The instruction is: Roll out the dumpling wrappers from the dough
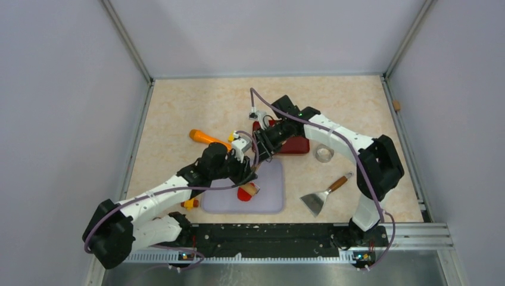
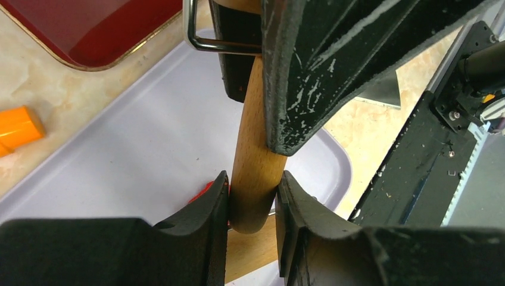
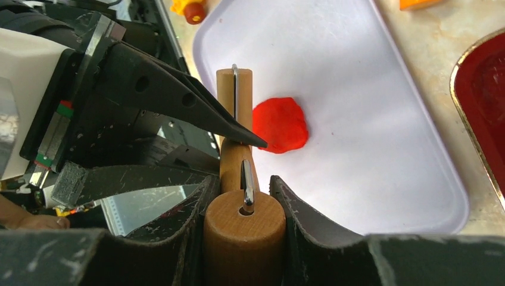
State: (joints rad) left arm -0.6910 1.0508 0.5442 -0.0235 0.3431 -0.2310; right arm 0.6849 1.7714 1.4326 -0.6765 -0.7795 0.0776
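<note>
Left gripper (image 2: 253,199): clamped on rolling pin (image 2: 255,149), wood filling the gap.
Right gripper (image 3: 244,193): clamped on the pin's other end.
Dough (image 3: 280,125): flattened red patch on lilac board (image 3: 369,119), beside pin, near-centre worktop (image 1: 178,113).

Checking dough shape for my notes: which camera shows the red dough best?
Right wrist: the dough lies almost whole, a flattened patch on the board. From the top it is small and partly hidden under the rolling pin; the left wrist catches only a red sliver.
</note>
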